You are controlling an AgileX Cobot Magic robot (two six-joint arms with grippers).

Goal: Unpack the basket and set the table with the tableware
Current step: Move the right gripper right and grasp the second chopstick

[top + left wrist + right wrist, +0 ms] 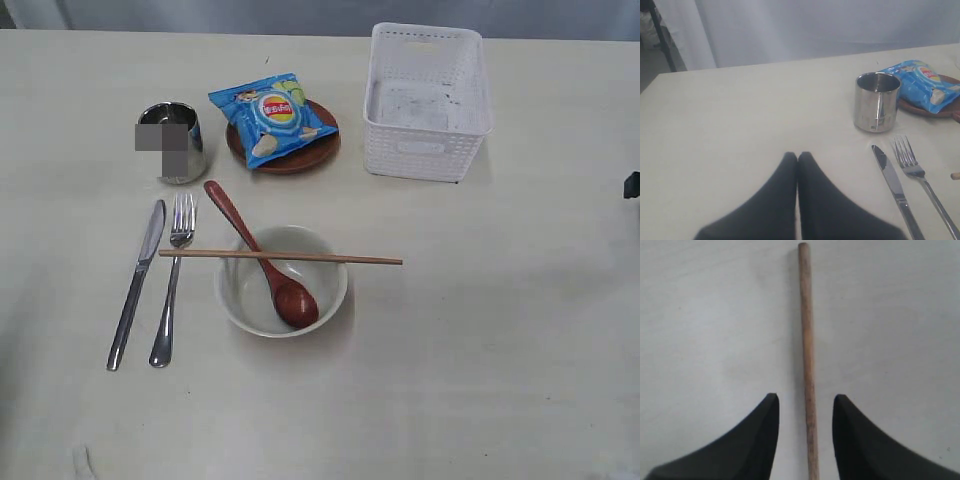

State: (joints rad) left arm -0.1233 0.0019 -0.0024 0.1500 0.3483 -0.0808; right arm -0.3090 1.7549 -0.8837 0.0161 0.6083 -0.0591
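chopstick (807, 340): lies flat on the table, below the gap between the right fingers (765, 430). Its long axis runs along the table, square to theirs.
right gripper (805, 399): faces the table (715, 315). The fingers stand apart with a bare strip on each side of the chopstick; where I can see, they do not touch it and grip nothing.
left gripper (798, 155): well above the table, pointing across it. The left fingers (785, 190) are pressed together to the tips and hold nothing.
cup (876, 102): upright, beyond the left fingertips and to one side, well apart.
knife (892, 182), fork (912, 167): side by side next to the left fingers, not touching them, both pointing toward the cup.
bowl (240, 300): holds the spoon (265, 258); thin wood lies across its rim.
basket (425, 150): upright, far from the bowl.
plate (300, 160): under the chip bag (272, 115).
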